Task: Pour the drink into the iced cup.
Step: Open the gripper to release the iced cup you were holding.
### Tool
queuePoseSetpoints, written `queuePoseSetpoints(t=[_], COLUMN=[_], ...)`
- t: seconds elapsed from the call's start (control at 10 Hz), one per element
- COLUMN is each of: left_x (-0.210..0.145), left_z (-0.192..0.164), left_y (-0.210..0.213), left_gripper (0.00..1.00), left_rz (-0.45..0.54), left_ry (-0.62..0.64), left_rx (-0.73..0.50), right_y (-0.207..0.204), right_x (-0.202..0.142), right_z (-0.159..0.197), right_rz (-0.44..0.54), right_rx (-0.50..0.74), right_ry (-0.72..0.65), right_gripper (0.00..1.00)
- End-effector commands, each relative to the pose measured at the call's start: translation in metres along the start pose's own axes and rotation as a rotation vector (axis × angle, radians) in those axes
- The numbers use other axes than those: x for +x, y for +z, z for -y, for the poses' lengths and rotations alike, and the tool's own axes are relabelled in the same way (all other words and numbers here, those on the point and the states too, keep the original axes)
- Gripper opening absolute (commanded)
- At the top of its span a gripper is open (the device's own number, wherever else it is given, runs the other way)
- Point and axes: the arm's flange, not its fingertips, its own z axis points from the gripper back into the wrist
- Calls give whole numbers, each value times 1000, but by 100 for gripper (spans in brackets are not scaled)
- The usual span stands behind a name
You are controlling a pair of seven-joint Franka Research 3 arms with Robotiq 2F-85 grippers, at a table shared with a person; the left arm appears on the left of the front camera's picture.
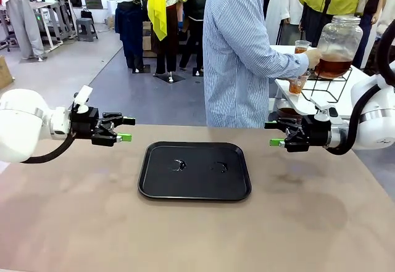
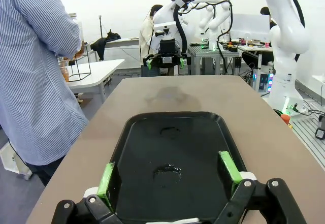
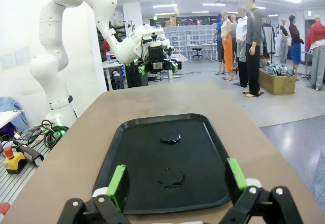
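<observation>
Drink (image 1: pixel 333 67): amber-brown liquid filling the lower part of a large clear glass jar (image 1: pixel 338 45). Jar stands upright, long axis vertical, lid end up, on a black wire stand (image 1: pixel 327 88) on a white side table (image 1: pixel 308 102) beyond the desk's far right corner, well apart from the tray. A small clear cup (image 1: pixel 298 84) holding some amber liquid stands just beside the jar's base; a second cup (image 1: pixel 302 46) sits higher, next to the jar's left shoulder.

Person in a blue striped shirt (image 1: pixel 237 50) stands at the far side of the tray, turned toward the jar, one hand (image 1: pixel 313 57) against the jar's side.

Black tray (image 1: pixel 194 170): rounded rectangle, long axis across the desk, lying flat mid-desk. Two small wet patches (image 1: pixel 179 164) on its floor.

Left end effector (image 1: pixel 125 129): to the left of the tray, above the desk, fingers level and pointing toward the tray. Jaws fully apart, nothing between the green pads (image 2: pixel 107 178).

Right end effector (image 1: pixel 273 133): to the right of the tray, same height, fingers level and pointing back at the tray. Jaws wide apart, empty; green pads (image 3: pixel 237 173) bracket the tray's near edge in the right wrist view.

Desk (image 1: pixel 92 222): plain tan-brown top. Room: grey floor, clothed mannequins standing behind the tray's far side.
</observation>
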Motion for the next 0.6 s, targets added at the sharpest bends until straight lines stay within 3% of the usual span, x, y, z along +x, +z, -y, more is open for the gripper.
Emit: queuePoseSetpoints(t=[0.0, 0.5], left_x=[2, 2], left_z=[0, 0], left_y=[-1, -1], left_gripper=[100, 100], left_rz=[-2, -2], left_ry=[-2, -2], left_rx=[10, 10], right_y=[-1, -1], right_x=[3, 3], right_z=[1, 1], right_rz=[-1, -1], right_rx=[1, 1], right_ry=[-2, -2], right_gripper=[100, 100])
